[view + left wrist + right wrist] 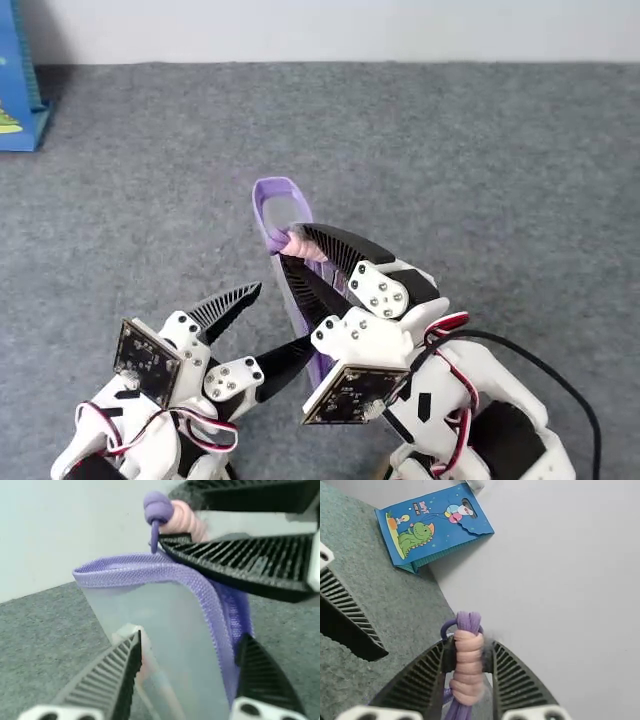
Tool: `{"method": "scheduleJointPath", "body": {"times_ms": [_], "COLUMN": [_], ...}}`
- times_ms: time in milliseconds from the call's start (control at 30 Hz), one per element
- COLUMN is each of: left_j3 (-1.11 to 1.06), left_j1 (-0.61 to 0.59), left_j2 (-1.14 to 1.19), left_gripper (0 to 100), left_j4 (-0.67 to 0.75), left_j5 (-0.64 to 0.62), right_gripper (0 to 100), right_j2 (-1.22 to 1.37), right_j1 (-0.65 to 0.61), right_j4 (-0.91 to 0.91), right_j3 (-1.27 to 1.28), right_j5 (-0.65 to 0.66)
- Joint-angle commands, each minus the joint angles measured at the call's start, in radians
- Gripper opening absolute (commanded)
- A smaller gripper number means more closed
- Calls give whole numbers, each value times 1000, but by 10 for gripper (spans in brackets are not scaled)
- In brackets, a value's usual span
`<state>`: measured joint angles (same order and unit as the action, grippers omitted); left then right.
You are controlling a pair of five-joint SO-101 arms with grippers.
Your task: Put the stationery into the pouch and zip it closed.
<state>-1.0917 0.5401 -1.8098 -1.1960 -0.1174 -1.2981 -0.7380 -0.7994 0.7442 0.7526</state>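
Purple-edged pouch (281, 184) hangs in the air above the grey tabletop (480, 180) in the high view, right between the two arms; the right gripper (290, 245) is clenched on the pink zipper pull (302, 246) near the pouch's far end; the left gripper (283, 319) sits spread wide at the near end, with one finger that looks to touch the pouch's side; my worry is that nothing really holds the pouch steady, so if the right arm tugs the pull, the whole thing could swing along instead of zipping.

Left wrist view: the pouch (165, 630) is see-through here and sits between the left gripper's jaws, which are apart and not squeezing as far as I can tell; some blurry pale shapes show through the side, could be the stationery, but I can't say for sure; the right gripper's ribbed fingers (250, 560) sit just beside the purple trim (210, 605), so the two grippers are close enough that I'd guess a bump is possible if either one swings.

Right wrist view: the right gripper (468, 647) has its jaws clamped on the zipper pull (467, 665), with the purple cord (468, 620) poking out past them; the grip is on a soft, knotted bit, so I reckon it could slip through under a hard pull; a blue dinosaur gift bag leans well off by the wall, no trouble there.
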Motion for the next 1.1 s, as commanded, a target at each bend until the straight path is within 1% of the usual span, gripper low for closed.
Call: {"method": "scheduleJointPath", "body": {"times_ms": [0,133,400,500,600,733,867,967,1067], "left_j3": [-7,-8,-8,-35,-82,-97,-58,-27,-8], "left_j1": [61,121,118,115,112,20,-64,-83,-74], "left_j2": [-9,-9,-9,-9,-9,-9,-11,-11,-11], "left_gripper": [290,290,289,287,276,231,224,220,186], "left_j4": [35,14,23,60,98,115,84,43,6], "left_j5": [-21,-23,-87,-107,-101,-98,-98,-60,-20], "right_gripper": [8,8,8,8,8,8,8,8,8], "right_j2": [15,15,15,15,13,-35,-64,-74,-76], "right_j1": [-8,-7,-5,-5,-4,-2,-1,19,24], "right_j4": [4,4,4,4,-1,-5,-21,-42,-51], "right_j3": [5,5,3,3,3,3,5,5,3], "right_j5": [-9,-9,-9,-9,-9,-9,-9,-9,-9]}}
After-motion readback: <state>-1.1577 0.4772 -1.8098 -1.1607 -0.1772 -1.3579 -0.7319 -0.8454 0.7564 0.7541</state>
